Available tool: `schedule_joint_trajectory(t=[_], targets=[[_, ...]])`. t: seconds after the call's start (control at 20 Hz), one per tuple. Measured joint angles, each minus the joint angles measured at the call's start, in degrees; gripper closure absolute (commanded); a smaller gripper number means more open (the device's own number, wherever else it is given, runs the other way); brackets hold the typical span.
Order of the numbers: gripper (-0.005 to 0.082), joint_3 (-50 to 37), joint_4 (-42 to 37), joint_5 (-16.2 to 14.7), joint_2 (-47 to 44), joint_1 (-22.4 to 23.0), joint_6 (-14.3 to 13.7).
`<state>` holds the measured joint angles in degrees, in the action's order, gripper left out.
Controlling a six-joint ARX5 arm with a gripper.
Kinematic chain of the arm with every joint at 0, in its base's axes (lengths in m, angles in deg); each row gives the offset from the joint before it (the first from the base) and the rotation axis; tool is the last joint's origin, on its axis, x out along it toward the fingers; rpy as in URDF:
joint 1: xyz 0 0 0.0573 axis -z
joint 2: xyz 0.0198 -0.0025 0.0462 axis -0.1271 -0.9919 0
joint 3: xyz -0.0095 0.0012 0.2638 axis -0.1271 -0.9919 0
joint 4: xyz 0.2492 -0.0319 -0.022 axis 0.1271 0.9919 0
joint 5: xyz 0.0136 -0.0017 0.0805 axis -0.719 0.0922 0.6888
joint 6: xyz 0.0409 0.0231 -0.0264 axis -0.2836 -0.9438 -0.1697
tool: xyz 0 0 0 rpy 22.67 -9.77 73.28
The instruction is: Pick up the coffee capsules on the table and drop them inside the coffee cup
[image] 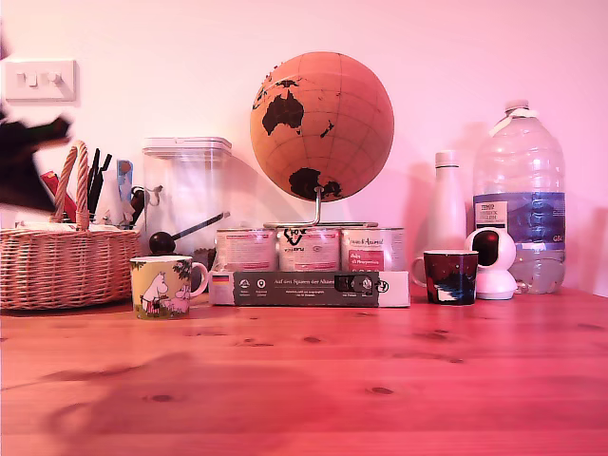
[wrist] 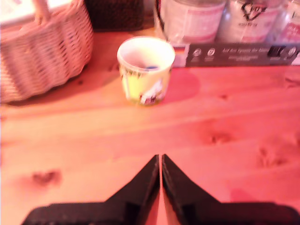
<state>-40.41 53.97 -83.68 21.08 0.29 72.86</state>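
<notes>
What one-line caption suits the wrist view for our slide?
Shut tool above bare wooden table, facing the yellow-green mug with something blue inside.

Bare tabletop (wrist: 93, 140) ahead — basket (wrist: 42, 51) crowding the mug (wrist: 145, 70)

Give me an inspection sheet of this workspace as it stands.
Surface: reddish knotty wooden table, no capsules seen lying on it.
Job's things: pale yellow-green cartoon mug upright; a blue speck inside, too blurred to identify.
Clutter: wicker basket, clear plastic canister, cork globe, three tins, dark flat box, dark mug, white bottle, water bottle, white round camera.
Gripper: black gripper shut, empty.
Cables: nothing seen.
Surroundings: wall switch.
</notes>
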Motion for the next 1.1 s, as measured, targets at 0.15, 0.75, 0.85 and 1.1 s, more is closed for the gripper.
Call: schedule_joint_trajectory(t=[0.15,0.75,0.85,1.1], targets=[[0.0791,-4.3,-0.9,-0.2,3.7,-0.9,1.3],[0.0791,-21.7,-0.2,-0.1,26.9,-1.7,5.8],[0.0791,-22.3,3.2,0.0,31.1,-1.7,5.9],[0.0791,-22.6,12.3,0.9,43.3,-1.7,6.0]])
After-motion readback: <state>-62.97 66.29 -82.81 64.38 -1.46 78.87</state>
